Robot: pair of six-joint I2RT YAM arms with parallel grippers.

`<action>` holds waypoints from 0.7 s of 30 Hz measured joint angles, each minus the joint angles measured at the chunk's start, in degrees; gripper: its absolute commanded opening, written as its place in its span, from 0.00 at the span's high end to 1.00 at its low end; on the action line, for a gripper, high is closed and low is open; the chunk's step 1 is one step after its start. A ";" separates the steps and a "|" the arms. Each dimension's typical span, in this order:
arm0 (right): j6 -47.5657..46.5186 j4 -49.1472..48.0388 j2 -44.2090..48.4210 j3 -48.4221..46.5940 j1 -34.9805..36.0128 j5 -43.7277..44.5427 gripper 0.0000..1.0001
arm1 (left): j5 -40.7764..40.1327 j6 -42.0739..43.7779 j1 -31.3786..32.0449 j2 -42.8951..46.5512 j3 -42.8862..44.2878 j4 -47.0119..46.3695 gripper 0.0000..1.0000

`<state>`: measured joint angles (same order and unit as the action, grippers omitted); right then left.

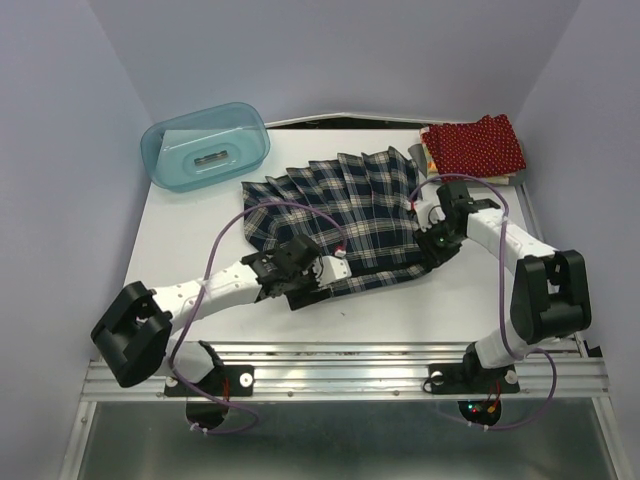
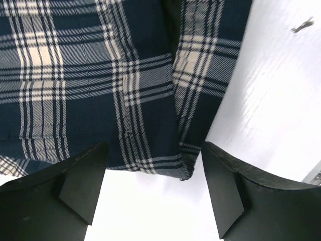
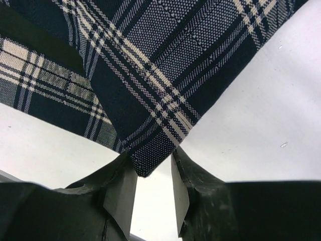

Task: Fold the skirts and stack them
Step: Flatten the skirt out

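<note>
The navy-green-white plaid skirt (image 1: 345,215) lies spread flat in the middle of the white table (image 1: 200,250). My left gripper (image 1: 330,270) stands open at its near hem. In the left wrist view the hem corner (image 2: 185,168) lies just ahead of the wide-apart fingers (image 2: 80,181), with the hem's cloth showing between them. My right gripper (image 1: 437,240) is at the skirt's right corner. In the right wrist view its jaws stand narrow and the corner's tip (image 3: 148,160) sits between the fingertips, with bare table showing in the gap behind it. The dark red dotted skirt (image 1: 473,143) lies folded at the back right.
A translucent teal bin (image 1: 205,147) stands upright at the back left. Pale walls close in the table on three sides. A metal rail (image 1: 350,375) with both arm bases runs along the near edge. A thin pale cloth edge (image 1: 426,152) shows beneath the red skirt's left side.
</note>
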<state>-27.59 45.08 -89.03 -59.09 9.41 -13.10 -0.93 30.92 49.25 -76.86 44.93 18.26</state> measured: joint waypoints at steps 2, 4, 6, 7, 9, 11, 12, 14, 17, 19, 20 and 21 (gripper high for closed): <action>0.48 -0.46 0.09 0.07 0.00 0.04 0.63 | -0.70 -0.39 1.38 0.00 0.00 -0.50 0.15; 1.09 -0.76 0.20 0.09 0.00 0.07 0.65 | -1.75 -0.90 2.95 -0.59 0.04 -1.38 0.19; 1.79 -1.07 0.24 0.11 0.00 0.33 0.78 | -3.26 -1.44 3.69 -1.84 0.04 -2.40 0.26; 2.16 -1.31 0.28 0.15 0.00 0.70 0.82 | -4.24 -1.70 3.82 -2.51 0.04 -2.82 0.29; 3.06 -2.14 0.52 0.26 0.00 1.68 0.95 | -6.91 -2.16 4.00 -4.26 0.04 -3.58 0.41; 4.02 -2.73 0.85 0.28 0.00 3.04 0.99 | -9.92 -2.78 3.91 -5.92 0.04 -3.93 0.50; 4.55 -3.10 1.09 0.28 0.00 4.00 0.99 | -11.52 -3.06 3.87 -6.23 0.00 -3.89 0.61; 5.14 -3.56 1.73 0.26 0.00 5.29 0.99 | -13.55 -3.54 3.50 -6.01 -0.04 -3.93 0.69; 5.73 -3.67 3.06 0.26 0.00 6.95 0.99 | -16.55 -3.78 2.69 -3.76 -0.07 -3.85 0.87; 6.05 -3.65 4.09 0.17 0.00 7.65 0.99 | -18.27 -4.02 2.03 -1.27 -0.07 -3.85 1.00; 6.16 -3.61 4.50 0.09 0.00 7.89 0.99 | -19.02 -4.11 1.73 0.22 -0.04 -3.76 1.00; 6.16 -3.54 5.01 -0.22 0.00 8.41 0.99 | -19.45 -4.22 1.36 1.33 0.00 -3.67 1.00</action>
<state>-21.43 41.54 -84.03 -59.31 9.41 -4.69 -20.38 26.70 50.61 -75.53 44.93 14.59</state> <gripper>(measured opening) 0.033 0.043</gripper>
